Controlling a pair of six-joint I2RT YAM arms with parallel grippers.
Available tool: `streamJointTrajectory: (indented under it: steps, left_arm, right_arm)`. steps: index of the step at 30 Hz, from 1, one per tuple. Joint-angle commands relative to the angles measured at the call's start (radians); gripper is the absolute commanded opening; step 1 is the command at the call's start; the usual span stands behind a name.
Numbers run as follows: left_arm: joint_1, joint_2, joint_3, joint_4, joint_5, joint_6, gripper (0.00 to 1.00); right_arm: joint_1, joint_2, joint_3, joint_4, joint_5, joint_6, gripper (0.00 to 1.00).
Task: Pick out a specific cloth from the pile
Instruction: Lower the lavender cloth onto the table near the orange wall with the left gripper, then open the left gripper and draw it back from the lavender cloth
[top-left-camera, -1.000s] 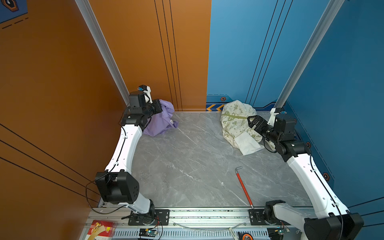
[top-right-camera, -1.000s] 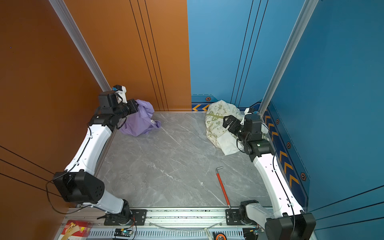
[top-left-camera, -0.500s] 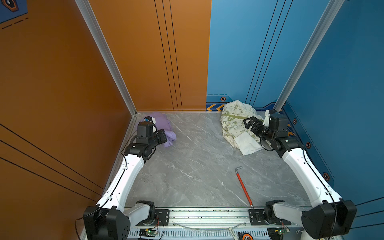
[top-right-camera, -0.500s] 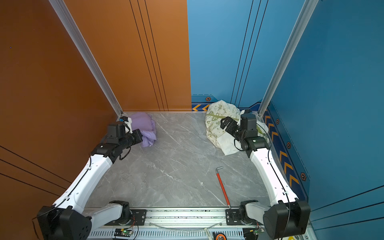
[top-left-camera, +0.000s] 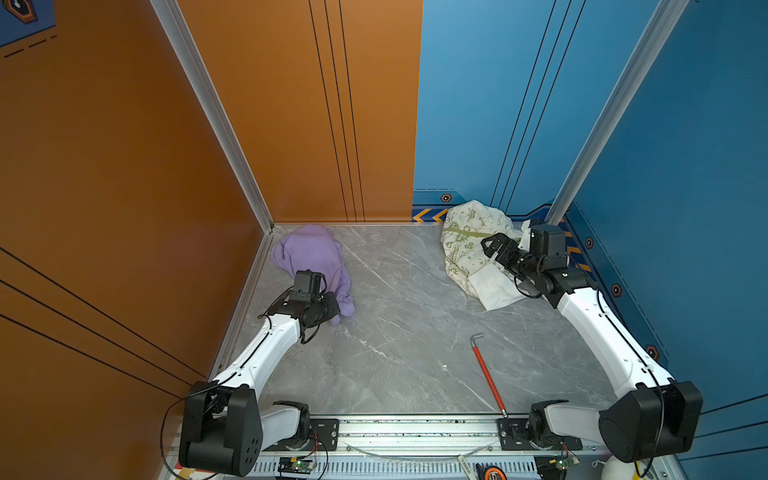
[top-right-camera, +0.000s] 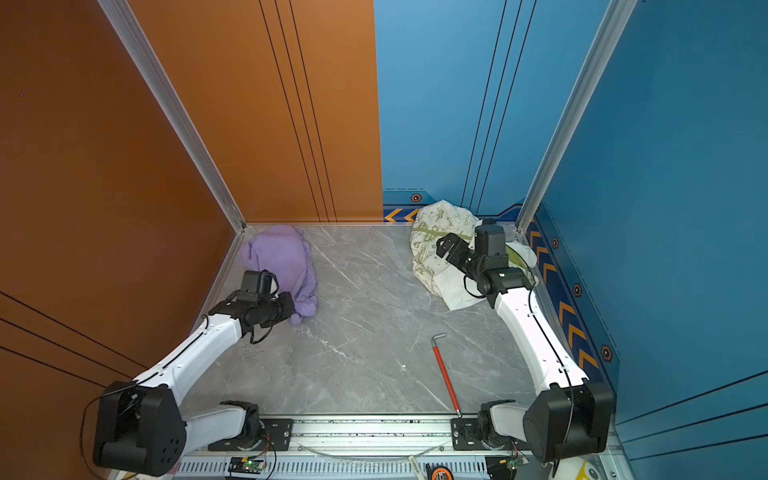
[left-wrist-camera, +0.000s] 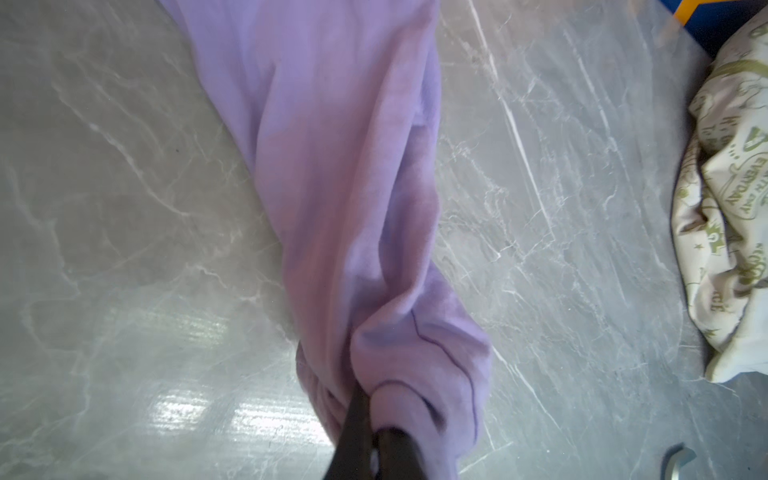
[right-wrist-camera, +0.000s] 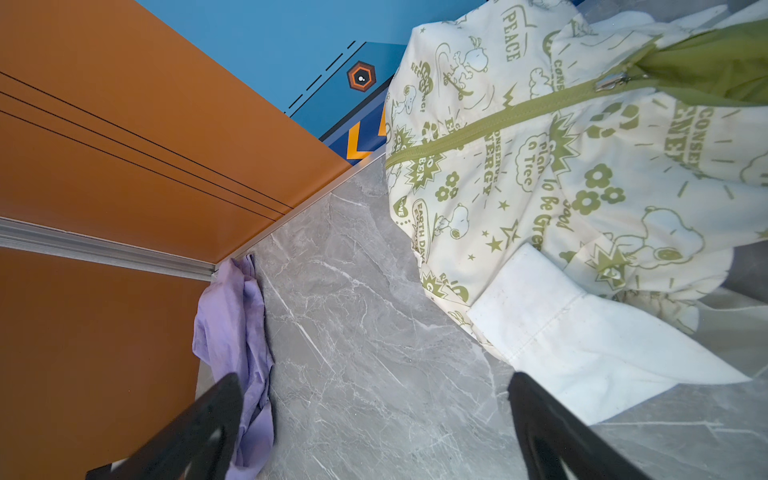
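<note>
Left wrist view: left tool (left-wrist-camera: 370, 432) pinches a bunched end of the lavender cloth (left-wrist-camera: 340, 187), lying on the counter (top-left-camera: 395, 311) well apart from the pile (right-wrist-camera: 540, 187); right tool (right-wrist-camera: 374, 380) gapes open beside that pile.

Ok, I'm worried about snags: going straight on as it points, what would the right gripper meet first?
Probably the bare table, between the pile and the purple cloth: the right gripper, jaws open, points at that gap. Depth is unclear.
</note>
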Motion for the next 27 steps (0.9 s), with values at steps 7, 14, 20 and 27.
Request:
streamJointTrajectory:
  steps: [7,14,20,27]
  left_arm:
    - [-0.007,-0.128,0.080,-0.069,-0.067,-0.007,0.62]
    - [-0.012,-0.264,0.168,-0.059,-0.288,0.032,0.98]
    - [-0.005,-0.176,0.190,0.033,-0.163,0.053,0.98]
    - [-0.051,-0.054,0.099,0.145,-0.050,-0.063,0.98]
  right_arm:
    - [0.006,0.014,0.042,0.010,0.026,0.002,1.00]
    - [0.009,0.033,0.054,0.025,0.038,0.000,1.00]
    - [0.017,0.068,0.083,0.044,0.038,-0.007,1.00]
    - [0.031,0.099,0.120,0.044,0.035,-0.012,1.00]
